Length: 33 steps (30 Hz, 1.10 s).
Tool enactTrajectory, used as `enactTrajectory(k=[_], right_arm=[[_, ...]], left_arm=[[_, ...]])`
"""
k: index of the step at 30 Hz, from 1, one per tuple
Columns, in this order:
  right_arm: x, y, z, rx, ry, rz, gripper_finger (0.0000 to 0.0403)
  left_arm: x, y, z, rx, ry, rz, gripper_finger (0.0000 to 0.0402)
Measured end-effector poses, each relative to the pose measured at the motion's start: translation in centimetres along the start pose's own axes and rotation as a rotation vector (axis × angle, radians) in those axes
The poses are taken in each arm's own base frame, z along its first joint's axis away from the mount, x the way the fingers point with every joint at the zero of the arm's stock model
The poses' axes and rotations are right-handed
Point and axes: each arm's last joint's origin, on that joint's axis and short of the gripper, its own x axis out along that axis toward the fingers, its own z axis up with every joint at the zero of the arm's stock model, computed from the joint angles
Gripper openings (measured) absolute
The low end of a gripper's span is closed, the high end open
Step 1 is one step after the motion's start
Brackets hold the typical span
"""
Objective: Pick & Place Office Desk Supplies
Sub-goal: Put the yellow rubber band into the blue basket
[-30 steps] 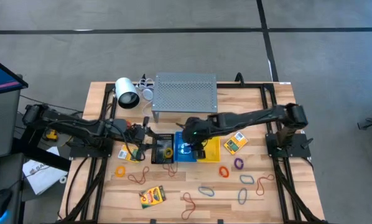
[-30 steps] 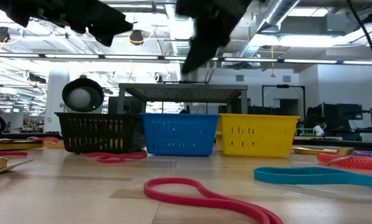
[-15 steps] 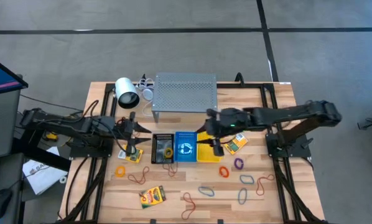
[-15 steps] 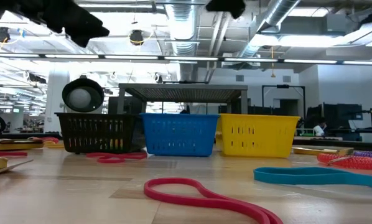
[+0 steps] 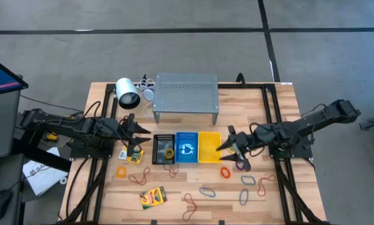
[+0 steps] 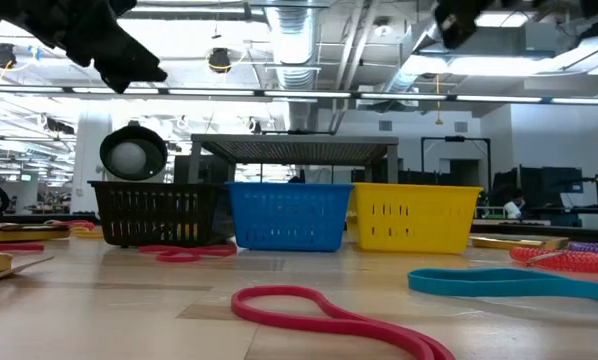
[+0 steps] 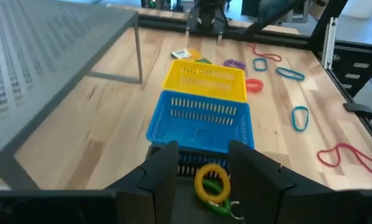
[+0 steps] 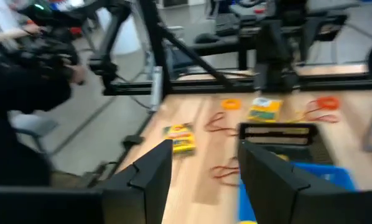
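Rubber bands lie loose on the table's near half: an orange one [image 5: 225, 171], a purple one [image 5: 240, 164], a blue one [image 5: 207, 191] and a red one [image 6: 329, 310]. One crayon box [image 5: 152, 197] lies near the front edge, and another [image 5: 132, 154] lies left of the black basket [image 5: 164, 149]. A yellow band [image 7: 212, 180] rests inside that basket. My left gripper [image 5: 139, 134] hovers open and empty left of the black basket. My right gripper [image 5: 225, 142] hovers open and empty just right of the yellow basket [image 5: 209, 147].
The blue basket [image 5: 187, 149] stands between the black and yellow ones. Behind the baskets stand a grey perforated shelf [image 5: 186, 94] and a white cylinder [image 5: 127, 94]. More bands lie at the near right [image 5: 248, 180] and near middle [image 5: 190, 203].
My right gripper has drawn back from above the blue basket toward the table's right edge, tipping up from pointing down to nearly level. My left gripper has pulled back a little toward the left edge, away from the black basket. Both have stayed open.
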Motion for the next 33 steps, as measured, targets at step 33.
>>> enactTrajectory(k=[33], right_arm=[[2.5, 0.7, -4.1, -0.011, 0.152, -0.092, 0.0177]], left_arm=[[4.7, 1.4, -6.3, -0.184, 0.680, 0.254, 0.0137]])
